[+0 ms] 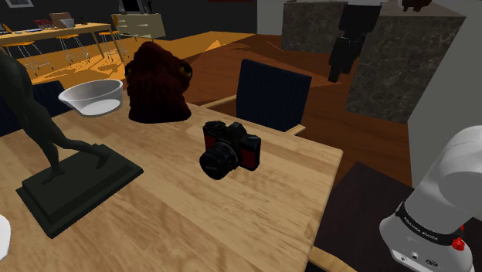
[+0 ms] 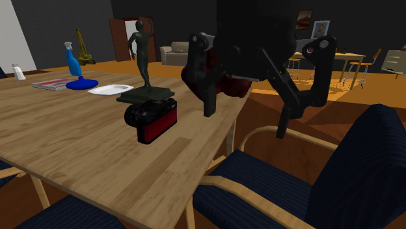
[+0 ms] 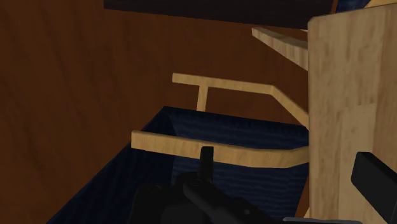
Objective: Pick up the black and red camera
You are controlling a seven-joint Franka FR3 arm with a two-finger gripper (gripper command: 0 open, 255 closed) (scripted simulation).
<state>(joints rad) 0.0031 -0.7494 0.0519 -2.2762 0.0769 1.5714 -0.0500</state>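
Plainly the reach has not yet closed on its target. Nearest in the shoulder view, the arm [image 1: 452, 178] rises at 4 o'clock from the camera [image 1: 230, 148]. The camera stands upright on the table [image 1: 178, 228], toward the far edge, black with red on its front, its lens turned to 7 o'clock. A statue [image 1: 73, 189] stands at 8 o'clock from it, well apart. A dark red lump [image 1: 158, 81] sits at 11 o'clock and a bowl [image 1: 93, 96] at 10. A blue chair [image 1: 272, 94] is drawn up at 1 o'clock, just past the table edge. Farther off, at 2 o'clock and high up, hangs the claw [image 1: 345, 54], clear of the table. The wrist view looks down on the chair's seat, with the table edge beside it.

The step in hand looks to be the approach. The next move calls for carrying the claw toward 8 o'clock until it is over the camera, then lowering it with the jaws set across the body rather than the lens.

The claw's fingers stand wide apart. They hold nothing and touch nothing.
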